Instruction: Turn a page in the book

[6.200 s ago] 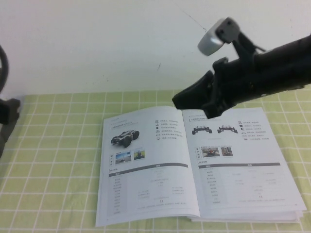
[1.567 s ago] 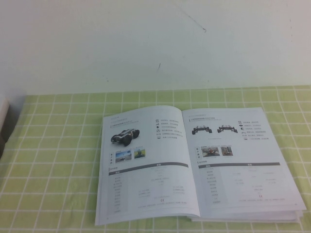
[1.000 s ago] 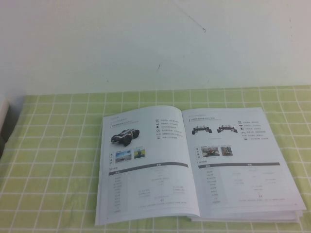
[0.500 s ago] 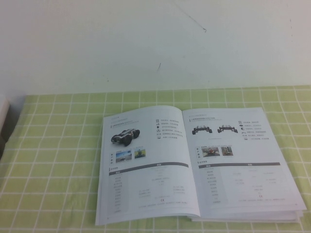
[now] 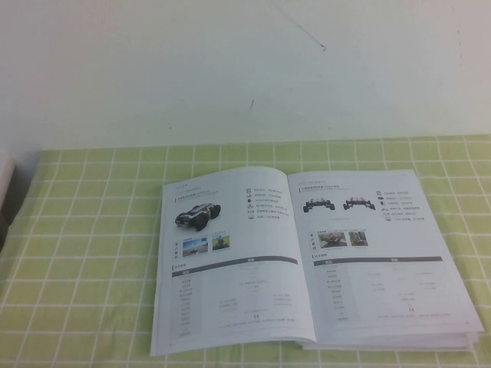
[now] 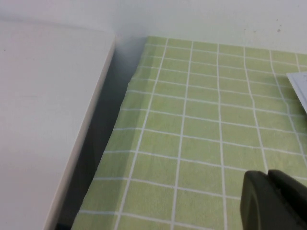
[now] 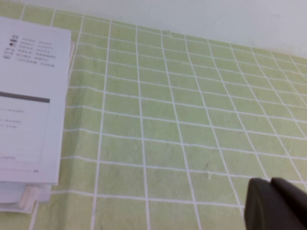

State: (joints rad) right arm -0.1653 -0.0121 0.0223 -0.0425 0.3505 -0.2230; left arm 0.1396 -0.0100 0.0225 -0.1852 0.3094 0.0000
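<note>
**Open book flat on the checked cloth, both arms drawn back**

Positions are given relative to the book (image 5: 311,261), which lies open and flat on a green cloth with white grid lines (image 5: 84,230) in front of a pale wall (image 5: 230,69).

Far to the left of the book, a white slab-like surface (image 6: 43,110) borders the cloth edge, with a dark gap between them. The left gripper (image 6: 274,201) hangs above the cloth on that side, well apart from the book; only a corner of the book shows in its wrist view. Its dark fingertips lie side by side with barely a seam between them, so the jaws are closed and hold nothing.

The left-hand page (image 5: 226,264) shows a dark wheeled vehicle, two small photos, a column of icons and a table below. Across the central fold, the right-hand page (image 5: 376,257) shows two small vehicles, two photos and another table. It lies flat on a stack of further leaves whose edges show at the near right corner.

To the right of the book, the right gripper (image 7: 277,205) is above bare cloth, clear of the page edge. Its fingertips are pressed together and empty.
</note>
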